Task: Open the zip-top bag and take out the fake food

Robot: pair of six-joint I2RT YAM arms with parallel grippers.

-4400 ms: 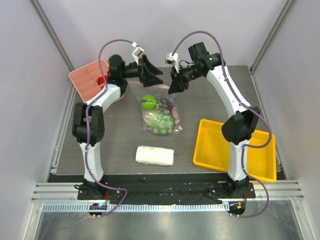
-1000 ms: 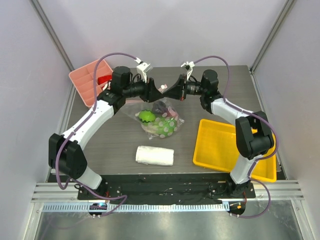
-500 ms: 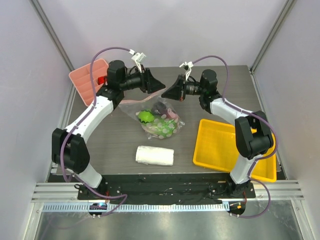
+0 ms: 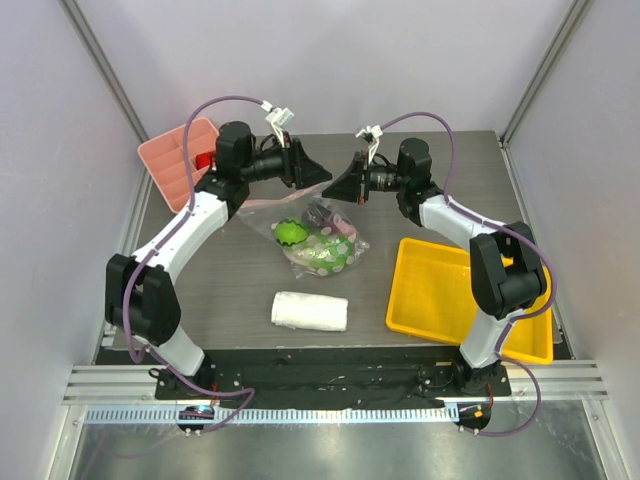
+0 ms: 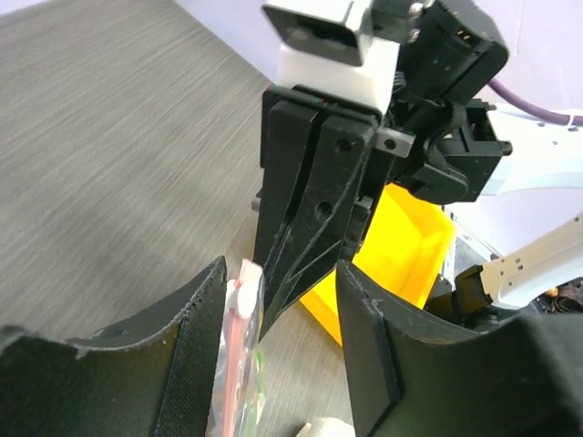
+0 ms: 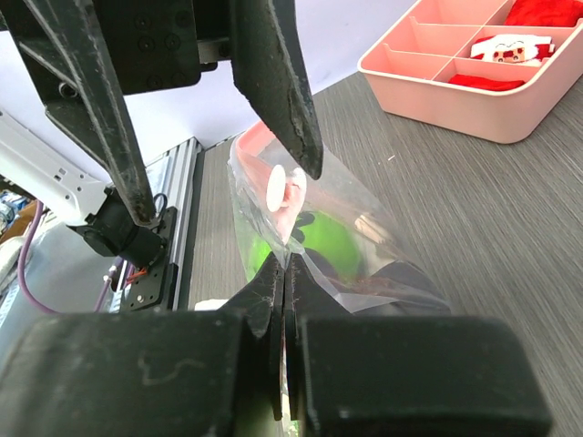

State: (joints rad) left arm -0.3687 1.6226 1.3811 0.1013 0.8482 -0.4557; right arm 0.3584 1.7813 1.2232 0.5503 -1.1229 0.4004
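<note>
zip-top bag [image 4: 335, 222]: clear, pink zip edge up, I pinched it in my right gripper [image 6: 284, 273]
fake food [image 4: 318, 248]: green ball [image 4: 291, 232], cabbage [image 4: 328, 256], sat inside it

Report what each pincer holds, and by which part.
Right pincer clamps the zip-top bag at its edge beside the pink zip strip. Left pincer is open, holding nothing.

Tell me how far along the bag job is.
Done: right gripper is shut on the zip-top bag. In hand: left gripper hangs open beside the pink zip strip, not gripping. Left: open the bag, take out the fake food, which sits inside.
</note>
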